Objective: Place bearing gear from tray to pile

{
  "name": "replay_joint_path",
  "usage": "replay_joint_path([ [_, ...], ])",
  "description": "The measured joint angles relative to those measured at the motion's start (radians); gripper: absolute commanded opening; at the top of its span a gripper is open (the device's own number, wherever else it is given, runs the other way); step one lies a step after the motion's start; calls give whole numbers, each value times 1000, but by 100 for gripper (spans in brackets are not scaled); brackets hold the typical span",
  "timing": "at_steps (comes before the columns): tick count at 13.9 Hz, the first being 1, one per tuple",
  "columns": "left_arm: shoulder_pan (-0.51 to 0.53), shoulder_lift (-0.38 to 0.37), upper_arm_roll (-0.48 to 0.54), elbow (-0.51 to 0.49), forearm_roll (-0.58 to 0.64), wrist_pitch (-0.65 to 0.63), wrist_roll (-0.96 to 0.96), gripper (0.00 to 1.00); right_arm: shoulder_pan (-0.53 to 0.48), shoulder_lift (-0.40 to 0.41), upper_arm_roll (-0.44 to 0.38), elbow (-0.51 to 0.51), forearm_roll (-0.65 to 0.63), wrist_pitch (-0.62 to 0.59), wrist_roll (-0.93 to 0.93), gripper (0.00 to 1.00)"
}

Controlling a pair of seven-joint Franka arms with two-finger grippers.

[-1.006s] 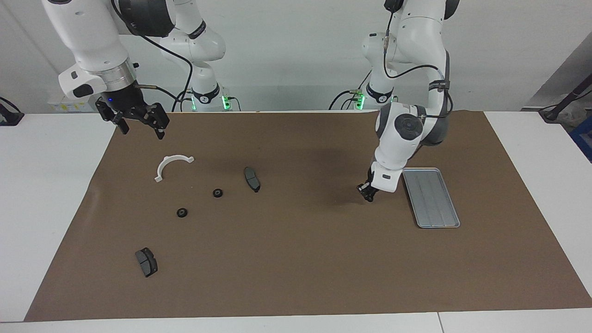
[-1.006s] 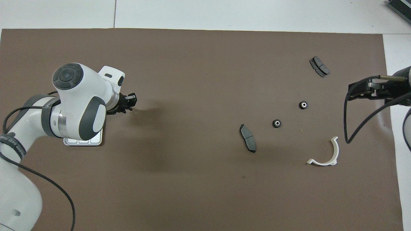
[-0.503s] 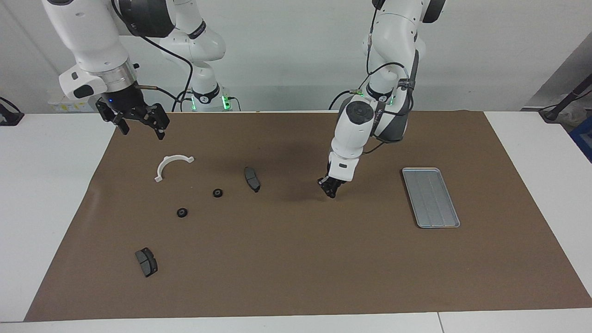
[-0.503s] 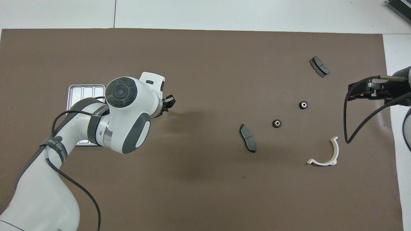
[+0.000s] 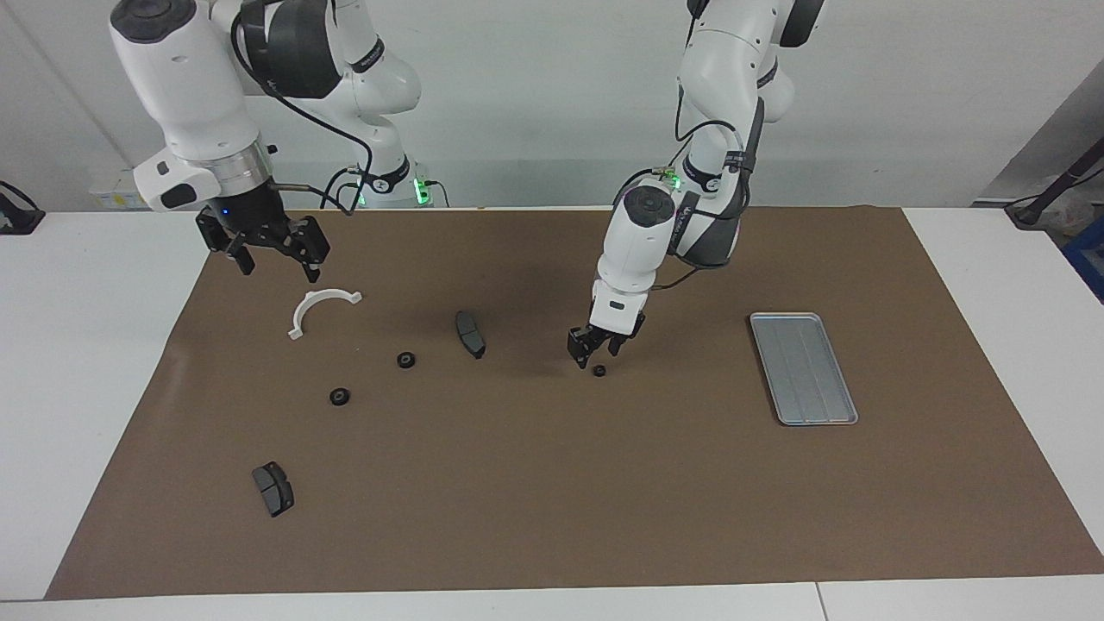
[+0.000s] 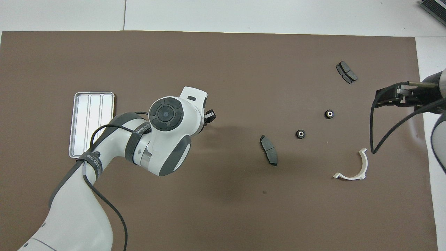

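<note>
my left gripper (image 5: 595, 349) hung low over the middle of the brown mat (image 5: 552, 500), its jaws parted and holding nothing; the bearing gear (image 5: 599, 371) lay free on the mat just beneath my fingertips, apart from them as far as i could see; it sat between the tray (image 5: 780, 405), toward my left arm's end, and the pile, toward the right arm's end; the tray showed only its bare ridges; the pile's nearest piece was a brake pad (image 5: 470, 334), near the gear but not touching; two other gears (image 5: 406, 360) (image 5: 340, 397), the white bracket (image 5: 321, 309) and a second brake pad (image 5: 273, 488) lay farther along; my right gripper (image 5: 278, 263) waited with open jaws over the mat's edge by the bracket.

i judged the step to be the set-down, at its very end; the next move called for a straight lift clear, with no sideways brush, since so small and round a part might roll or skid at a touch.
</note>
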Motion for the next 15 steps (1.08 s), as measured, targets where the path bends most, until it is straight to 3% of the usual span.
replay_joint_path([
  [3,20,0,11,6,0,0,0,100,48,49,2,-11,0,67,33,100],
  [7,156,-32,16,35,0,-86,98,100,140,145,3,-8,-1,184,164,100],
  [10,269,-113,18,40,0,-237,306,100,226,236,4,34,-1,233,269,100],
  [15,442,-195,26,39,0,-387,706,100,337,420,5,218,-1,233,380,100],
])
